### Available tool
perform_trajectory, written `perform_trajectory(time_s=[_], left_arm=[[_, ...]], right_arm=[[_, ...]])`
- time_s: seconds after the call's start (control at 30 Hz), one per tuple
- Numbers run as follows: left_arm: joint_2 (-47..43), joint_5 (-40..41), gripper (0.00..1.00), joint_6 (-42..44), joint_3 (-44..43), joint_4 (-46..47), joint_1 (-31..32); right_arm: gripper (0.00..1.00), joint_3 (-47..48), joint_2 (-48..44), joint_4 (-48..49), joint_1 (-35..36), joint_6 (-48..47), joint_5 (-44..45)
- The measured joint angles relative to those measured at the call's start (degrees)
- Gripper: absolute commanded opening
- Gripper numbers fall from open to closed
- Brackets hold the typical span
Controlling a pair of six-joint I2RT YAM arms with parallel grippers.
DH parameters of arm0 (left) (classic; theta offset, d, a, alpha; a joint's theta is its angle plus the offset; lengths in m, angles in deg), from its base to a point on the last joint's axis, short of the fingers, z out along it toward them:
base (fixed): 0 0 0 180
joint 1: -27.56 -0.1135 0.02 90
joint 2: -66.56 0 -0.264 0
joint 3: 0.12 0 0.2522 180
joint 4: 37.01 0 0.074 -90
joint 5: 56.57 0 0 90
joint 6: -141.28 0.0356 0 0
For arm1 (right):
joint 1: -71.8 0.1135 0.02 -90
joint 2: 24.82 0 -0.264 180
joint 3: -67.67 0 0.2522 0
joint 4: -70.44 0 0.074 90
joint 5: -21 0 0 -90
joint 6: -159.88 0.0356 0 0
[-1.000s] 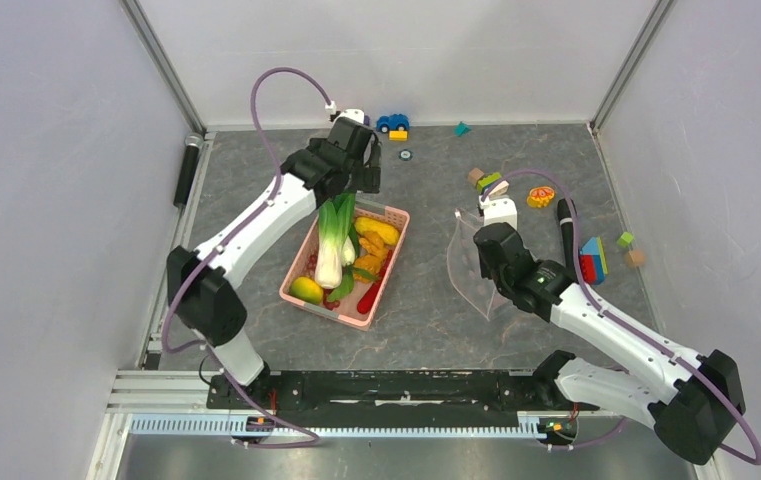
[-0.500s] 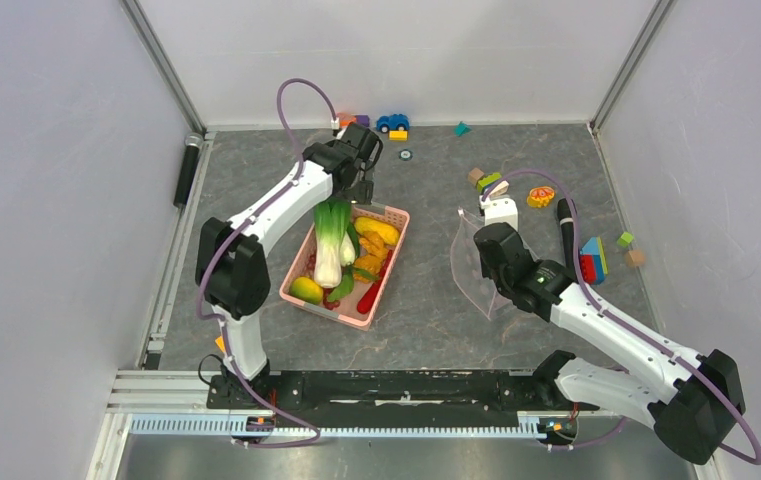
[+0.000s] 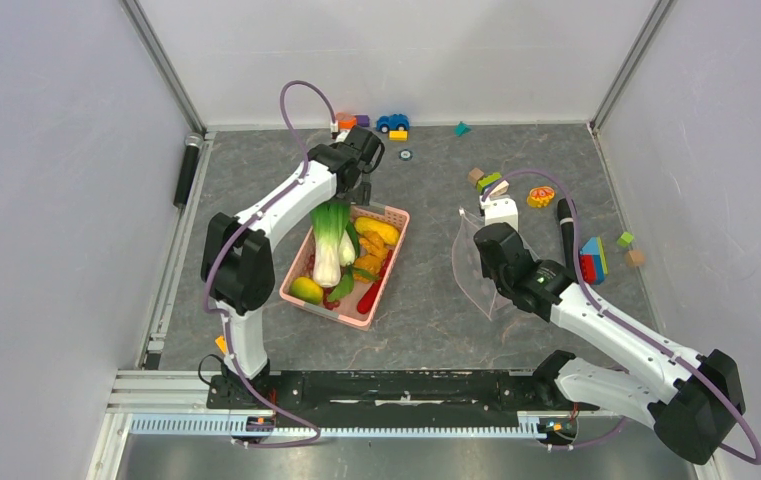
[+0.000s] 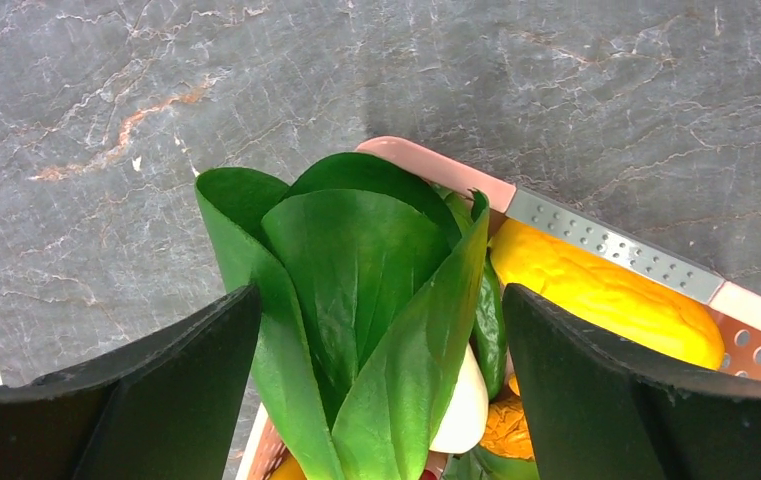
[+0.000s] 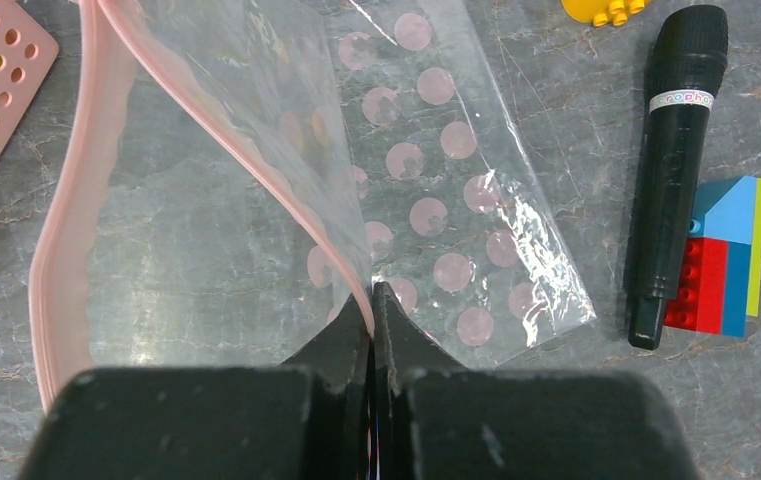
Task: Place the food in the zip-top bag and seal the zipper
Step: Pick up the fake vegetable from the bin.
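Your bench (image 3: 426, 310) carries a pink slotted basket (image 3: 324, 311). A black microphone (image 5: 671, 180) lies beside a coloured block stack (image 5: 721, 255); a toy car (image 3: 392, 122) sits rearward.

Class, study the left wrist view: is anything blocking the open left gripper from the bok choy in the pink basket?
Nothing visible does. The left gripper hangs open directly over the bok choy leaves. The basket rim and yellow piece lie beyond and beside them.
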Motion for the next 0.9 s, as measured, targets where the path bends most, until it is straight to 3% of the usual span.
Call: perform_trajectory(time_s=[0.47, 0.63, 0.7, 0.77, 0.9], left_arm=[[1.03, 2.27, 0.71, -0.72, 1.84, 0.17, -1.09], [1.03, 2.49, 0.45, -1.62, 2.49, 0.33, -1.14], [1.03, 2.51, 0.28, -2.21, 2.95, 0.39, -1.14], [1.01, 2.75, 0.05, -2.91, 3.74, 0.55, -1.14], [0.63, 2.69, 0.02, -3.5, 5.77, 1.73, -1.11]], right_arm=[[0.0, -0.5, 0.0, 0.02, 0.0, -0.66, 0.04], [0.0, -0.52, -0.13, 0.02, 0.0, -0.94, 0.24], [0.0, -0.61, -0.33, 0.09, 0.0, -0.98, 0.24], [0.0, -0.81, -0.66, 0.09, 0.0, -1.01, 0.26], [0.0, -0.87, -1.07, 0.2, 0.0, -1.03, 0.39]])
